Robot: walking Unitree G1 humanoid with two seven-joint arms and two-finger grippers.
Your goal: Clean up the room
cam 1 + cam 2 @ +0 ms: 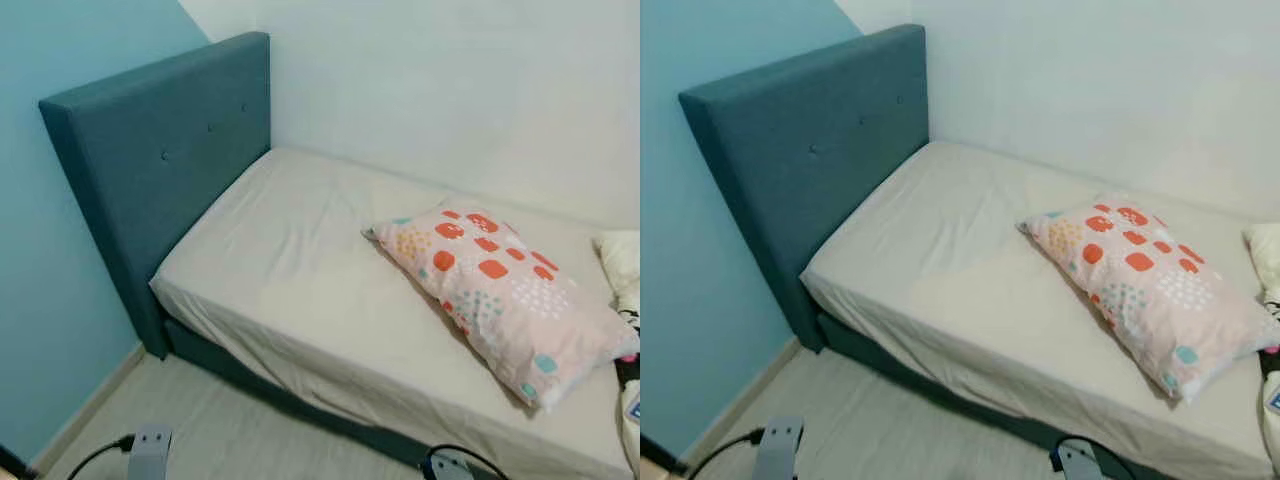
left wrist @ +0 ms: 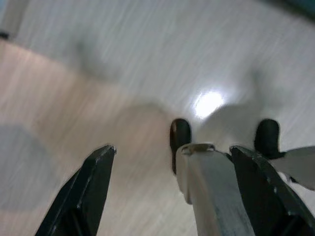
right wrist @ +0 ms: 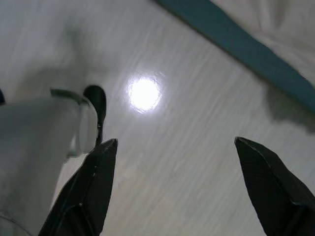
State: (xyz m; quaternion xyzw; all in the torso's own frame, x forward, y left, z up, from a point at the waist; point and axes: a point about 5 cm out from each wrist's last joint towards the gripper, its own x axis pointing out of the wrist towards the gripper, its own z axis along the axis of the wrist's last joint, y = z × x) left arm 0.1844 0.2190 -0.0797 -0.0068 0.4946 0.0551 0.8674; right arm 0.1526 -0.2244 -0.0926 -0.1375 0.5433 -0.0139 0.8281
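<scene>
- Left eye view: I am looking down on a bed (image 1: 300,270) with a pale sheet and a teal headboard (image 1: 165,150), pushed into the corner between a blue wall (image 1: 40,300) and a white wall (image 1: 450,90). A pillow (image 1: 500,295) with orange, yellow and teal patches lies on the bed, well away from the headboard and with one corner close to the bed's near edge. Past the pillow, farther still from the headboard, I see the edge of some pale bedding (image 1: 622,262) cut off by the frame. Below the bed's near edge, over the pale wood floor (image 1: 230,430), the silver tops of my two arms (image 1: 150,450) just show.
- Right eye view: same bed, same pillow (image 1: 1155,290) lying flat on the sheet, one corner pointing toward the headboard. A teal base runs under the mattress along the bed's near side.
- Left wrist view: the left pincer (image 2: 172,191) hangs over the floor, away from the bed, its two black fingers (image 2: 83,196) spread wide with nothing between them. I can see part of my own silver leg and black feet below; the picture is blurred.
- Right wrist view: the right pincer (image 3: 177,187) also hangs over the floor, fingers (image 3: 268,191) wide apart and empty. The bed's teal base (image 3: 236,42) and a bit of sheet lie just beyond it.
</scene>
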